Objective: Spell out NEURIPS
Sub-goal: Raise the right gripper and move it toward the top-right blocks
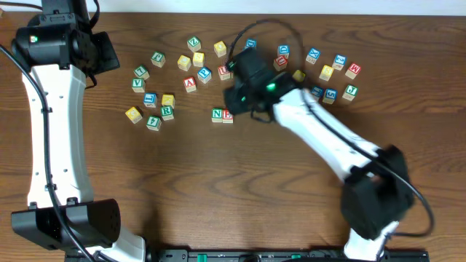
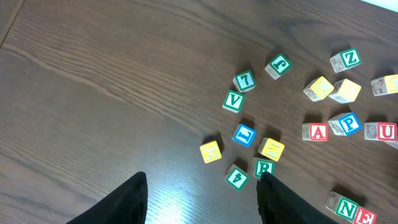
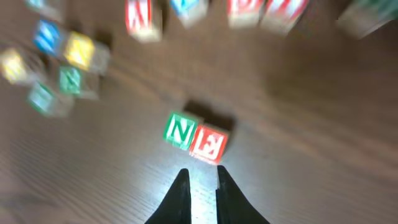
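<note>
A green N cube (image 3: 180, 129) and a red E cube (image 3: 209, 142) sit side by side, touching, on the brown table; overhead they are the N (image 1: 217, 114) and E (image 1: 228, 116). My right gripper (image 3: 200, 177) hovers just in front of the E, jaws parted by a narrow gap with nothing between them. The left gripper (image 2: 202, 186) hangs open and empty above the table's left side. A green R cube (image 2: 264, 167) lies by its right fingertip (image 2: 273, 196). Farther right lie a blue P (image 2: 349, 122) and a red U (image 2: 387, 131).
Loose cubes lie scattered behind the pair: a red A (image 2: 318, 132), green V (image 2: 233, 101), blue L (image 2: 244, 134), and yellow-faced cubes (image 2: 272, 149). More cubes cluster at the back right (image 1: 331, 73). The right arm (image 1: 328, 138) crosses the table diagonally.
</note>
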`<state>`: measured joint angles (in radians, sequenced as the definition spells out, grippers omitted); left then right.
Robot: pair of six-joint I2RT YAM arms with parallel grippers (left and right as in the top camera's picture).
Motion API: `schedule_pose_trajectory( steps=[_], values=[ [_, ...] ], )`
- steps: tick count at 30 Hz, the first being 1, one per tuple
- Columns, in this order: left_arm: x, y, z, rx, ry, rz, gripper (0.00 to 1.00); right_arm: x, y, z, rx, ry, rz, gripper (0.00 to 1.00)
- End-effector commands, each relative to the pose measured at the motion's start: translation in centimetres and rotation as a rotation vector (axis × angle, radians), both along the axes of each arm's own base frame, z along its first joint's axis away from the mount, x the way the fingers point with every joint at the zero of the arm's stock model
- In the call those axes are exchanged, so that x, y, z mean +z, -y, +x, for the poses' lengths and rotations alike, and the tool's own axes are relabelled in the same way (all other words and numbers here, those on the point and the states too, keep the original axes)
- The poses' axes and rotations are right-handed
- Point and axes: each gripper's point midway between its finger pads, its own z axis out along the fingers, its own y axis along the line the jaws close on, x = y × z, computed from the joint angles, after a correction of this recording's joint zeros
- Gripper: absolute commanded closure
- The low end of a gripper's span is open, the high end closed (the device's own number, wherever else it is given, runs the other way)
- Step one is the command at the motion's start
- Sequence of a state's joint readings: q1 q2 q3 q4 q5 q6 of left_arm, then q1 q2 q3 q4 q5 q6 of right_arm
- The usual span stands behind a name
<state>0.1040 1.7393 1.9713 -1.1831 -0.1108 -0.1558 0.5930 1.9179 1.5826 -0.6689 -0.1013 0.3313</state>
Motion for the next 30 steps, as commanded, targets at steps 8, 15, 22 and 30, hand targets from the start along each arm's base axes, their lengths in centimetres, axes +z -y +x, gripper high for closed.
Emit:
schedule_pose_trajectory(
  steps=[8,15,22,30],
  values=[
    [-0.5,0.3,0.0,0.025,-0.003,-0.041,0.44,3.1,6.7,2.5,-0.136,0.005,0.016,0.91],
    [-0.6,1.3,0.2,-0.001,0.002,-0.093,0.44,2.8,9.4,3.4,-0.197,-0.009,0.008,0.88],
    [-0.6,1.4,0.2,0.036,0.009,-0.118,0.44,2.8,9.8,3.5,-0.209,-0.014,0.010,0.86],
    [-0.6,1.4,0.2,0.036,0.010,-0.118,0.44,2.7,10.0,3.4,-0.225,-0.022,0.004,0.74]
  ],
)
